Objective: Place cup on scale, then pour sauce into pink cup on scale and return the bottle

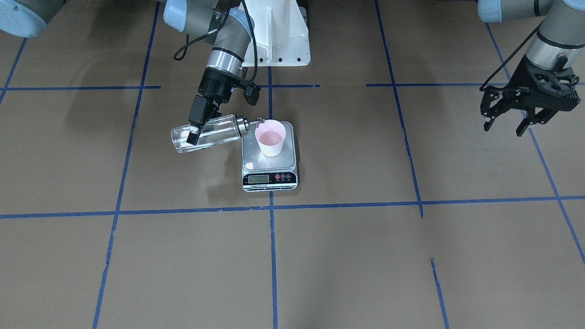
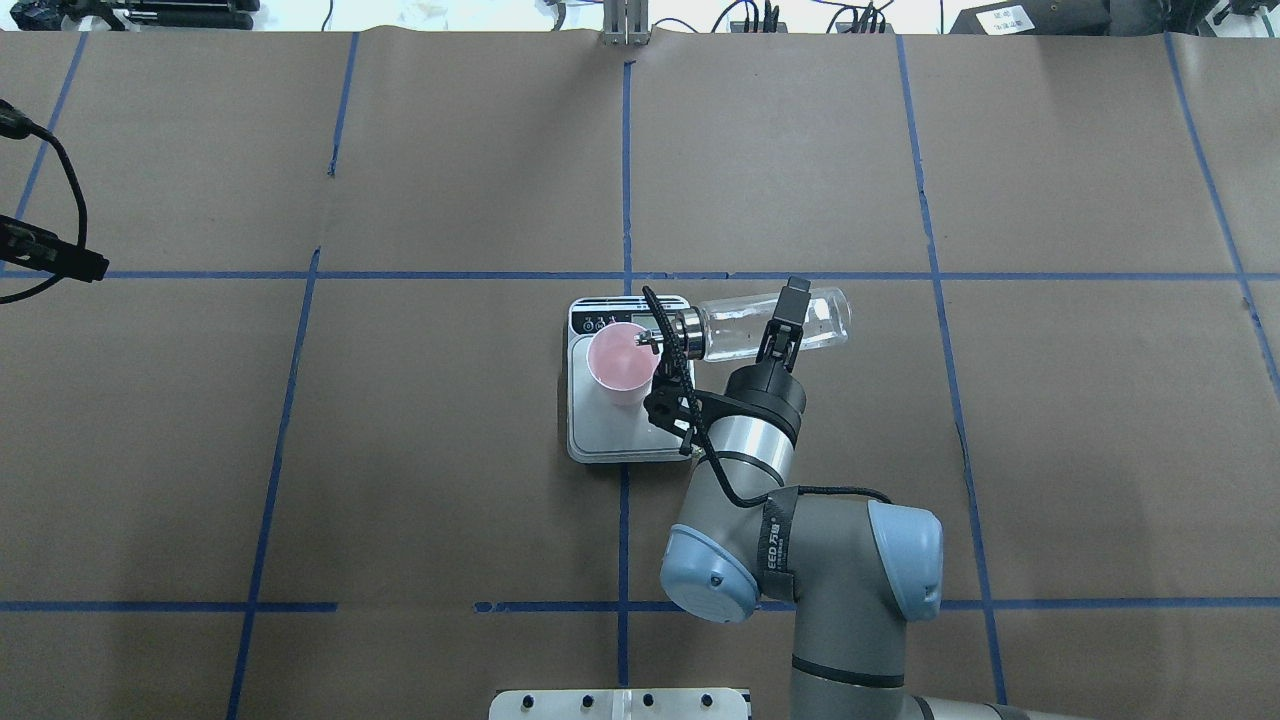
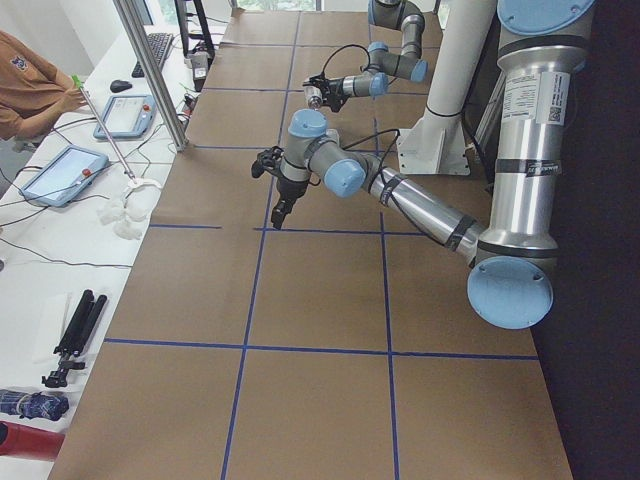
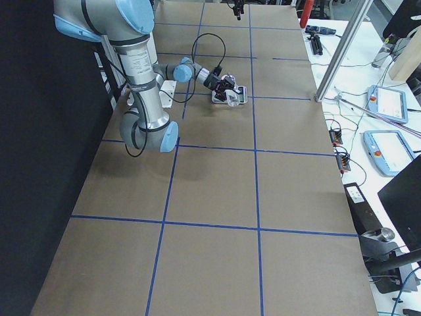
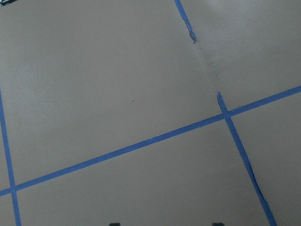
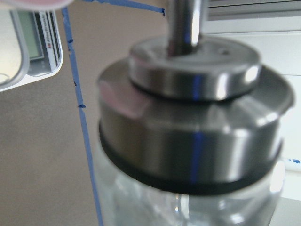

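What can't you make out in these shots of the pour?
- The reading on the scale: too small in the front-facing view, and blurred and cut by the left edge in the right wrist view.
- Any stream from the bottle into the cup: too fine to see in any view.
- The cup in the right wrist view: only a blurred sliver at the top edge.

The pale pink cup (image 1: 270,138) stands upright on the silver scale (image 1: 250,157). The clear glass bottle (image 1: 224,125) lies nearly horizontal, its spout at the cup's rim, with colourless sauce (image 1: 218,137) inside.
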`<state>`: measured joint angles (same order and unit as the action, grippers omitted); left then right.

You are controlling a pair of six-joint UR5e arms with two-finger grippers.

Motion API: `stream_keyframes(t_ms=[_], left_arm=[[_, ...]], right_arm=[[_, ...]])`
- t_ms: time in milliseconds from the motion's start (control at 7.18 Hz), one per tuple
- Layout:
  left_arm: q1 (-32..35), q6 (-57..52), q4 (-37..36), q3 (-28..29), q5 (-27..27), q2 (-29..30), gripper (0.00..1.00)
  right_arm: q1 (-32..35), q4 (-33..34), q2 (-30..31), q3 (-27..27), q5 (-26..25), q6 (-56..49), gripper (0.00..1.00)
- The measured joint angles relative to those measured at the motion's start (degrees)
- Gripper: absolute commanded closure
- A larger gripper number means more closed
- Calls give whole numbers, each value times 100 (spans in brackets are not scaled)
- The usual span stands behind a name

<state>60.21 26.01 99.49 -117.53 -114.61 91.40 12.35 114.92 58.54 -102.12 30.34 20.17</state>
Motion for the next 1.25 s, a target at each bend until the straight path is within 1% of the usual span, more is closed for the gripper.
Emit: stream_keyframes(t_ms=[557, 835, 1253], left_arm=[[0, 8, 0, -15, -63, -10, 27], [5, 11, 0, -34, -318, -29, 27], [8, 18, -2, -21, -403, -34, 27]], right_arm=[[90, 47, -13, -3, -287, -821, 100], [115, 50, -11, -9, -415, -908, 100], [133, 57, 1, -10, -682, -1078, 100]])
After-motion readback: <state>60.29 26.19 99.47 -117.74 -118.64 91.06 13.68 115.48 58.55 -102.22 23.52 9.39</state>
